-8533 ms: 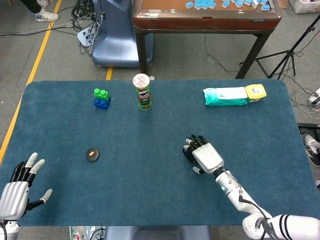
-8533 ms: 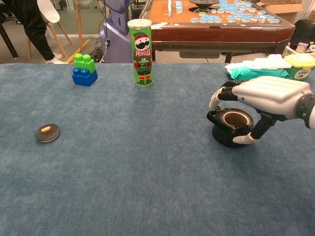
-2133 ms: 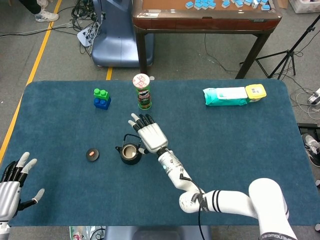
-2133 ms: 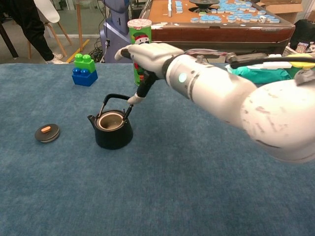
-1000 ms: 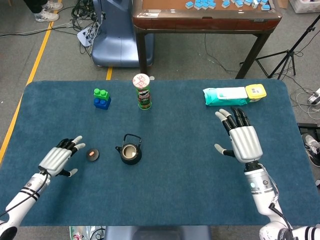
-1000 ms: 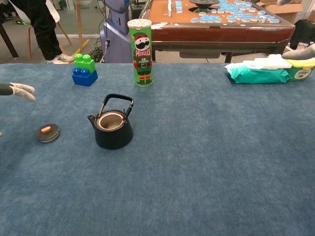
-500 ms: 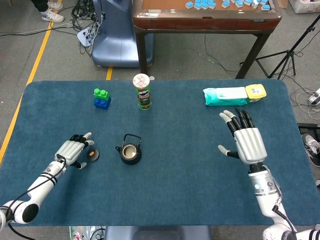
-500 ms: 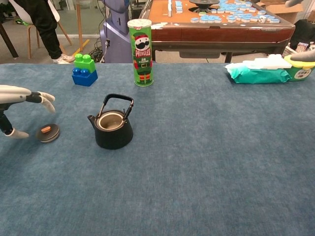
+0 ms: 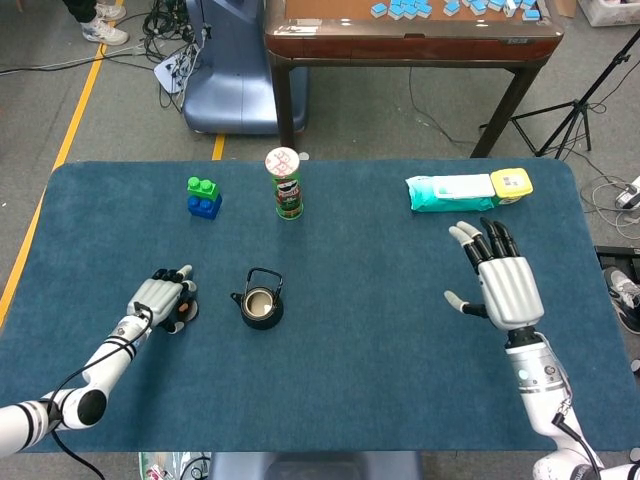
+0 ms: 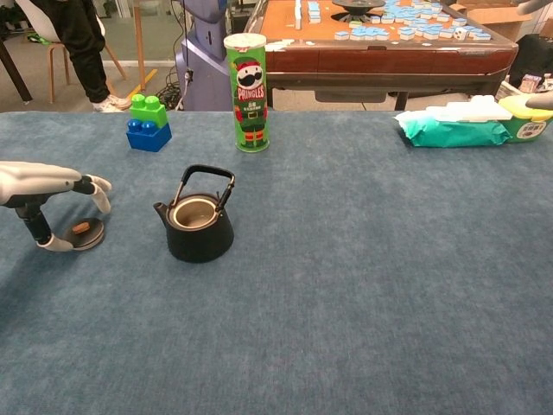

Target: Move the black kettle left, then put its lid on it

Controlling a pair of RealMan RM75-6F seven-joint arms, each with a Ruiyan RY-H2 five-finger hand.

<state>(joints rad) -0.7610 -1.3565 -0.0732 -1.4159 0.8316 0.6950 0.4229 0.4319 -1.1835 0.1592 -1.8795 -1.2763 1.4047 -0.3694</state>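
Note:
The black kettle stands upright and uncovered at the table's middle left, its handle raised. Left of it lies its flat black lid with an orange knob. My left hand arches over the lid: the thumb is down at the lid's left edge and the fingers hover above its right side, apart from the knob. In the head view the hand hides part of the lid. My right hand hovers far to the right, fingers spread, holding nothing.
A green Pringles can stands behind the kettle. Green and blue toy blocks sit at the back left. A teal wipes pack and a yellow-lidded tub lie at the back right.
My left hand has moved right from the table's left side to over the lid. My right hand has drifted slightly right. The kettle stands where it was a second ago.

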